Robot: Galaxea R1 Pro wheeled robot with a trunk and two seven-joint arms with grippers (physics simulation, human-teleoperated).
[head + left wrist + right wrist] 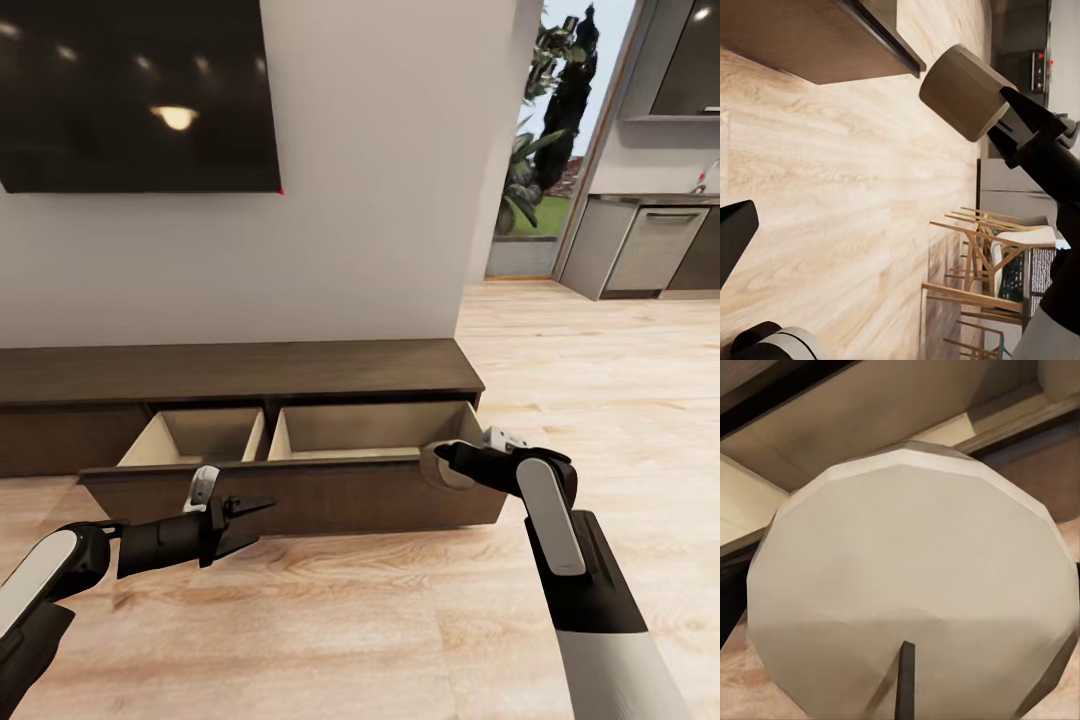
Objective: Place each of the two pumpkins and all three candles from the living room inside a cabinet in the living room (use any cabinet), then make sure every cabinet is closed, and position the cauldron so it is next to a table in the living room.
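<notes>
Two arms reach toward the long, low, dark-brown wooden cabinet (240,370), whose wide drawer (300,495) stands pulled out, showing two pale beige compartments ready for loading. My left gripper (250,518) hovers over the blond plank floor (400,620) just before the plain drawer front, jaws spread, holding nothing. My right gripper (447,462) clamps a stubby, faceted, grey-white candle (964,91) at the drawer's right front corner, I judge for dropping inside.
</notes>
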